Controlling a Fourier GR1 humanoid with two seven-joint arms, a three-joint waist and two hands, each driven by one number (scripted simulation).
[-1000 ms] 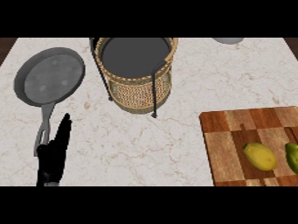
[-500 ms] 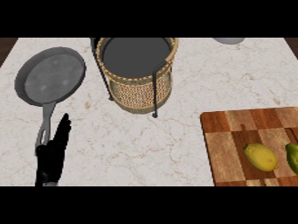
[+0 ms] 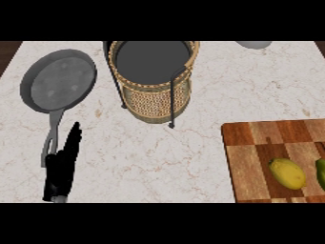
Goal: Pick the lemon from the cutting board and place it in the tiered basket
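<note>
Left hand (image 3: 61,169): black, slim, elongated; tapering black fingers (image 3: 73,136); grey sliver at wrist.

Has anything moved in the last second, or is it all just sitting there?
The view has shifted slightly, and the tip of the right hand has just come into view at the right edge. The left hand stays open at the lower left by the pan; the lemon is still on the cutting board, away from the tiered basket.

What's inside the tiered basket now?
In the tiered basket, the top tier shows only its dark grey floor, no fruit. Anything lower down is covered by that floor.

No legible text, labels or numbers anywhere.
</note>
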